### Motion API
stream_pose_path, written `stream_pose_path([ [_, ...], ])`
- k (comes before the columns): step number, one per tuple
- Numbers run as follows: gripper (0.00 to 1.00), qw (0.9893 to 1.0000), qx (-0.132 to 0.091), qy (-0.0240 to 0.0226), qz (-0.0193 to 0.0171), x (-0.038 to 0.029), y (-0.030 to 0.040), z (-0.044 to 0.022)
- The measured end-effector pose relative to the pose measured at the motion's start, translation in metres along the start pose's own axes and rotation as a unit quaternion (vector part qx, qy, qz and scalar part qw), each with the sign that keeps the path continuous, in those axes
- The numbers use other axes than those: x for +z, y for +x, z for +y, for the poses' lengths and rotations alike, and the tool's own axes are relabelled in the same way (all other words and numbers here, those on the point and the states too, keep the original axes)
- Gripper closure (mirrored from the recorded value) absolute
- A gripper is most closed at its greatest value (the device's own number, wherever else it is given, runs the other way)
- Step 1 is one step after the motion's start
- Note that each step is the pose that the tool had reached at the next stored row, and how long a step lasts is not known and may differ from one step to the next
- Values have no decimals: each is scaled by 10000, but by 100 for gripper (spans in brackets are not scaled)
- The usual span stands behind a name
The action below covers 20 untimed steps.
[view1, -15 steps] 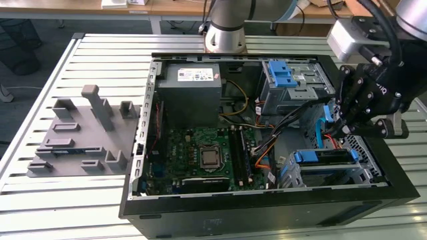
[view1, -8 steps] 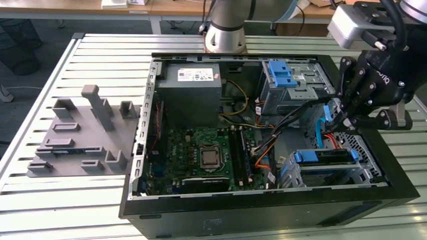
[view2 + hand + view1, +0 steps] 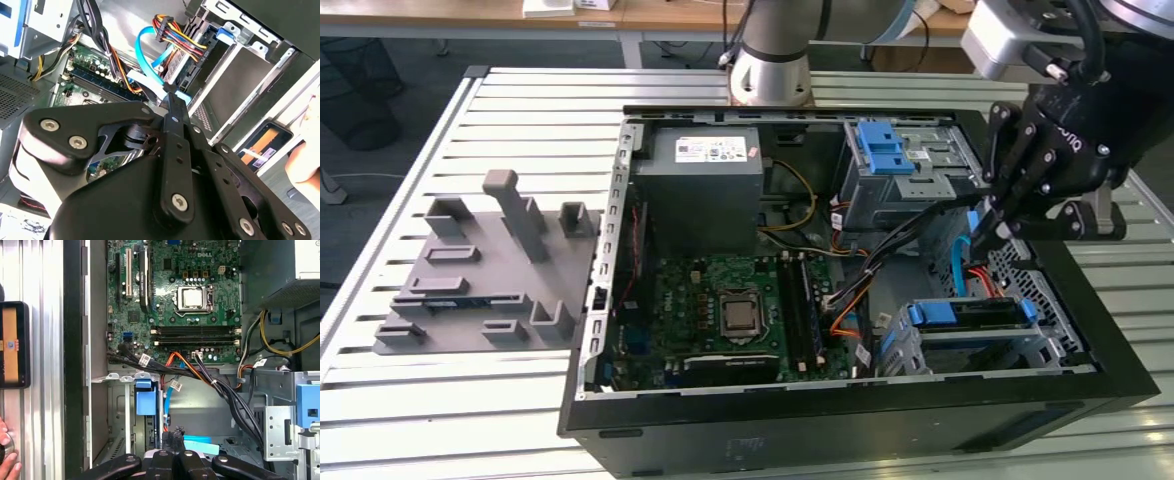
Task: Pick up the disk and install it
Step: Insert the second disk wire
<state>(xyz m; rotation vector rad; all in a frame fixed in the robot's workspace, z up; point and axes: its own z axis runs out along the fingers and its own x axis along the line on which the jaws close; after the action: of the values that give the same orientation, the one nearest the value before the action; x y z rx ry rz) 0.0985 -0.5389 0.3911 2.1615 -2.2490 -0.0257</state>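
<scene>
The gripper (image 3: 1001,215) hangs over the open case (image 3: 854,425), at its edge on the exterior view's right, and it is shut. Whether it grips anything, I cannot make out. Right beneath it a flat, glossy blue cable (image 3: 963,262) curves down into the case. A thick bundle of black and orange wires (image 3: 881,250) crosses from the board towards that same corner, crowding the space below the gripper.

The disk (image 3: 971,313) sits in the metal cage (image 3: 987,350) at the near corner on the exterior view's right. Its blue bracket is on top and its dark body is slotted in edge-up. The edge that shows runs across the exterior view from left to right; how deep it goes into the cage is hidden. In the first wrist view the bracket (image 3: 145,397) caps a narrow slot in the bare steel cage.

Further back stands a second bay with a ribbed blue latch (image 3: 887,150). On the exterior view's left of it is the grey boxy power supply (image 3: 700,170). The green board (image 3: 734,310) lies flat, its square socket shining.

Outside the case, the slatted metal table (image 3: 400,400) carries a grey fixture (image 3: 480,270) of blocky uprights. In the first wrist view a dark device with an orange screen (image 3: 14,345) lies on the slats, a person's hand (image 3: 7,460) near it.
</scene>
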Motion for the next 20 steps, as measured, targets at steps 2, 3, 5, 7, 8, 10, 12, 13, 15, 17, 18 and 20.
stream_pose_path([
  [2, 89, 10000, 1, 8, 21, 0, -12, 1],
  [3, 89, 10000, 1, 12, 33, 1, -19, 1],
  [5, 89, 10000, 2, 19, 38, 7, -32, 6],
  [7, 82, 10000, 1, 27, 37, 13, -39, 15],
  [8, 82, 10000, 1, 29, 37, 16, -43, 16],
  [10, 81, 10000, 1, 31, 37, 18, -54, 16],
  [12, 75, 10000, 1, 32, 38, 20, -65, 18],
  [13, 75, 10000, 1, 34, 37, 27, -67, 18],
  [15, 75, 10000, 2, 43, 37, 45, -69, 19],
  [17, 75, 10000, 2, 58, 38, 73, -70, 19],
  [18, 75, 10000, 2, 68, 42, 87, -70, 19],
  [20, 75, 9999, 2, 95, 56, 111, -70, 19],
])
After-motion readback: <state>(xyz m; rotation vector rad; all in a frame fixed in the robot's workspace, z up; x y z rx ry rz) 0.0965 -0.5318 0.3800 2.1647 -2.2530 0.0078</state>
